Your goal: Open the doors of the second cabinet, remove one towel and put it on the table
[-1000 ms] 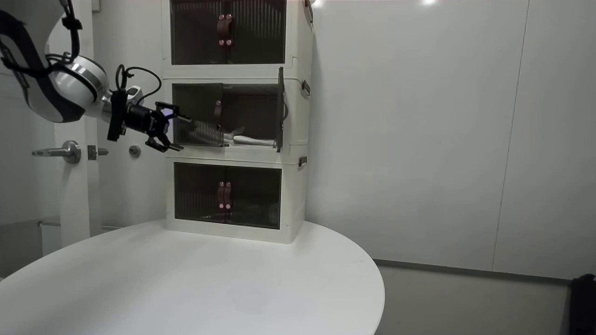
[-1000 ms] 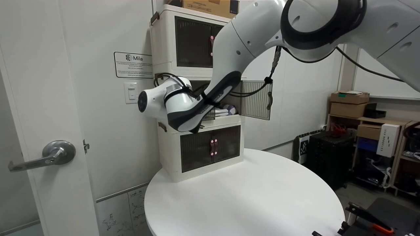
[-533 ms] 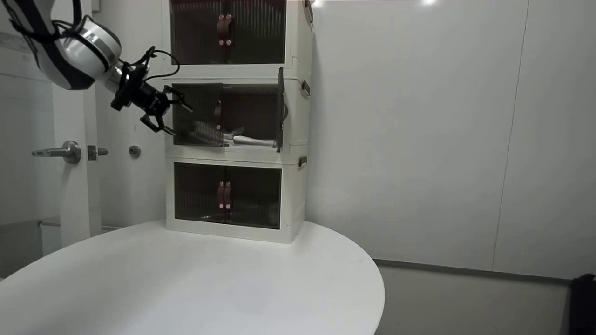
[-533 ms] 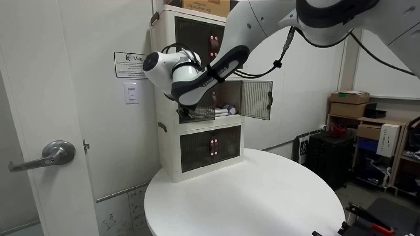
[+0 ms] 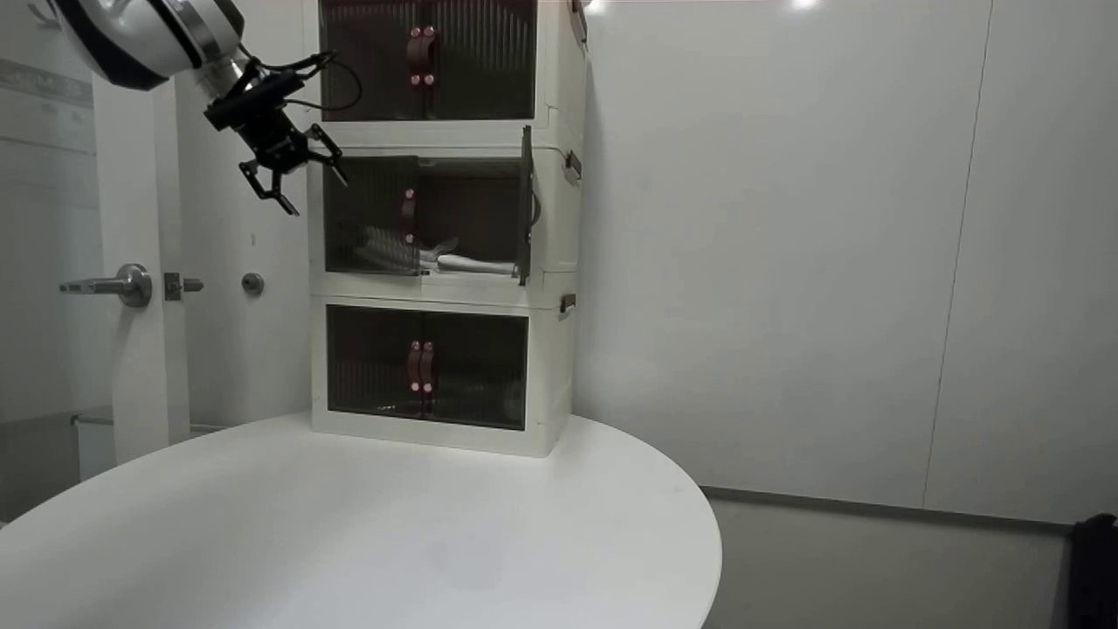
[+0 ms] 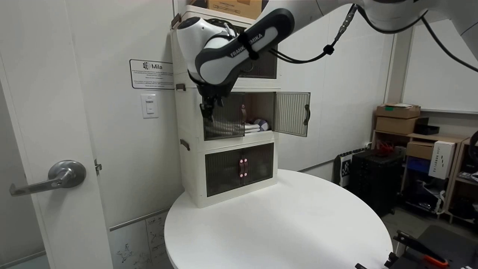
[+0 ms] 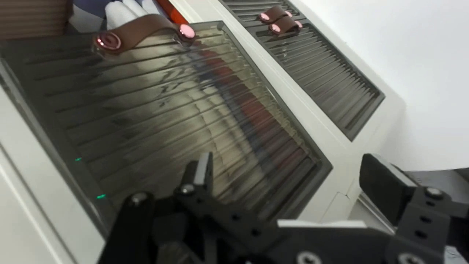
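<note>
Folded towel [image 5: 476, 264] inside second cabinet [image 5: 557, 218], one door [image 6: 292, 114] open.

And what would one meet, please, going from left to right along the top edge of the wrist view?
Brown ribbed surface, bluish cloth, folded white cloth, orange-red strip, white cabinet frame, dark lower door, white table.

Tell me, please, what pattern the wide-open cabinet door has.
The door has fine vertical stripes, clearest in an exterior view.

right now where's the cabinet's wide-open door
In an exterior view, the wide-open door juts out right of the middle cabinet, beside the checked cloth inside.
</note>
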You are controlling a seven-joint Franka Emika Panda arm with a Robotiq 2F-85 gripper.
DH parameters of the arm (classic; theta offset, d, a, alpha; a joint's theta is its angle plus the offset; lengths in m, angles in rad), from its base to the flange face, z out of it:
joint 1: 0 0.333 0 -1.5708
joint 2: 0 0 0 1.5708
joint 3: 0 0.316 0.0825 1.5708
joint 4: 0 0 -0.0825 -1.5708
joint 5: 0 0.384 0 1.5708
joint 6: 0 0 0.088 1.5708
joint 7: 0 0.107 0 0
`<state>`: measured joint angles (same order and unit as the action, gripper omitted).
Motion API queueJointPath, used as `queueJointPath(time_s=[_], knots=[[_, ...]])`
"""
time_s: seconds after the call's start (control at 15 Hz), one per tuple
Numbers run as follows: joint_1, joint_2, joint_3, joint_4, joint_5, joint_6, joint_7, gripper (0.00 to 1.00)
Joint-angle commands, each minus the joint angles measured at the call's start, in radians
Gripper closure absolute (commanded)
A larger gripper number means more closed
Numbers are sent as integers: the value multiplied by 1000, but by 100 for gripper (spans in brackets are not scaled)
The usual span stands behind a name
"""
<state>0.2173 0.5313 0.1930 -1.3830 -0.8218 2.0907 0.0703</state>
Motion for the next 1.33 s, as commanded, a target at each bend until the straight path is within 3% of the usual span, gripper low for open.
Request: queueJointPath(time_s=[0.0,0.4,0.67,0.93,1.27], knots=[[-16,-100,-3,-50,172,-63,-199,0],[-18,-172,-85,-40,209,-214,-184,0],[-49,-175,-127,-38,187,-237,-208,0],[-94,-164,-147,-46,186,-165,-269,0],[-150,-160,-141,-84,215,63,-373,0]])
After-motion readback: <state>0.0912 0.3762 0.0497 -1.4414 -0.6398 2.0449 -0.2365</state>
